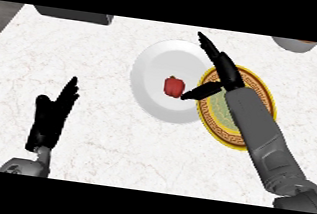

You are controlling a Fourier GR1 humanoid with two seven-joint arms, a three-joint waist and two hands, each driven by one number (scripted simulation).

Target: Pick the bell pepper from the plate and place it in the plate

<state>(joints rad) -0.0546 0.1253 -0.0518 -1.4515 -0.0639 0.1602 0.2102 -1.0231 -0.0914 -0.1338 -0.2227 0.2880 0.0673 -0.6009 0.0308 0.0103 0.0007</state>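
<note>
Right hand (224,72) is open, fingers straight and pointing away from the robot over the white plate's (160,59) far right rim, thumb splayed down-left with its tip just beside the bell pepper (174,86). The pepper sits near the middle of that plate, left of the palm and a bit nearer the robot; it is compact, slightly taller than wide in view. The gold-rimmed patterned plate (211,126) lies under the right forearm. Left hand (52,115) rests open, well apart, so the right is likely the picker.
</note>
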